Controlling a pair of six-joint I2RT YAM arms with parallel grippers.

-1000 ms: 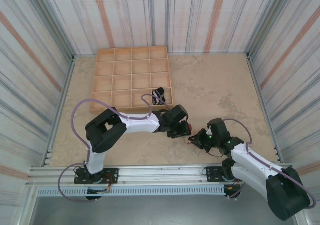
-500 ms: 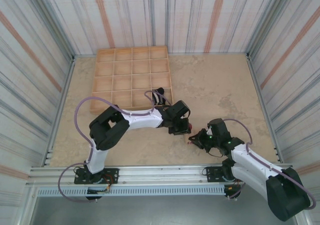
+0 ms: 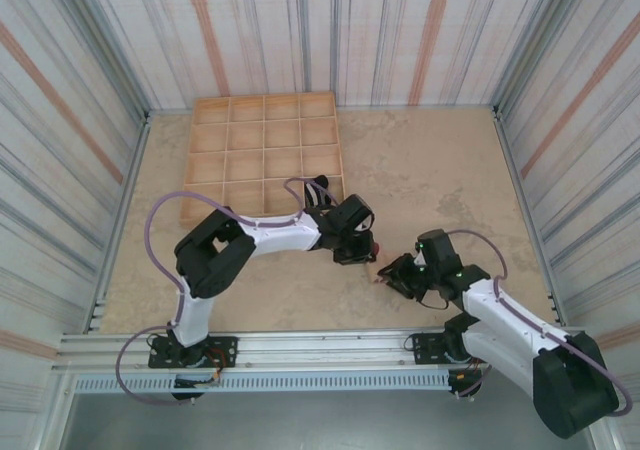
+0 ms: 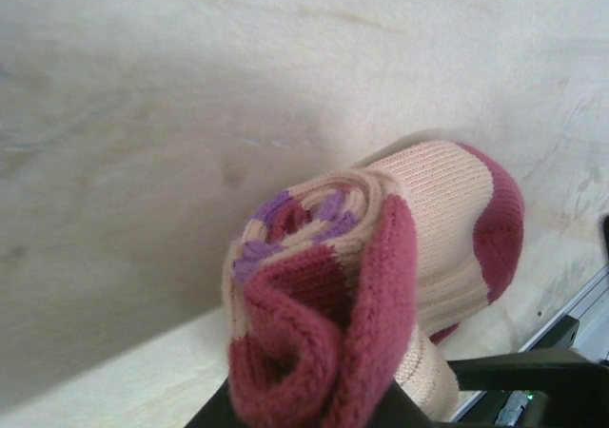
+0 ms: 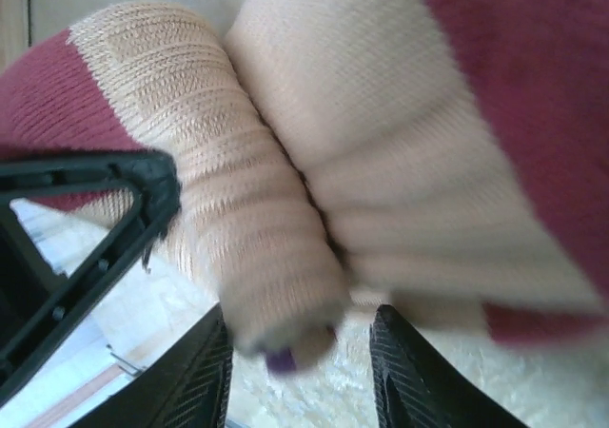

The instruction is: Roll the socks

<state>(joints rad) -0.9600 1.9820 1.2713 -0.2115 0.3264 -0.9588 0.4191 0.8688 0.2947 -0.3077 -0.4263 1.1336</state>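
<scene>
You have the beige sock [image 3: 373, 267] rolled into a thick bundle on the table [image 3: 430, 170], near the middle of its near half, at about 5 o'clock from the corner of the wooden divided tray [image 3: 263, 151]. Your left end effector [image 3: 358, 253] sits at the sock's 10 o'clock. In the left wrist view it [image 4: 314, 414] is closed on the beige sock [image 4: 381, 285], with the dark red cuff fold pinched between the finger bases at the bottom edge and the purple stripes curling into the centre of the roll. Your right end effector [image 3: 392, 273] comes in from the sock's 4 o'clock. In the right wrist view its jaws [image 5: 300, 371] stand apart, not clamped. The end of the roll [image 5: 238, 190] hangs between the two ribbed fingers [image 5: 205, 371] with a little table showing beside it. The sock's dark red toe lies at 2 o'clock in that view.
</scene>
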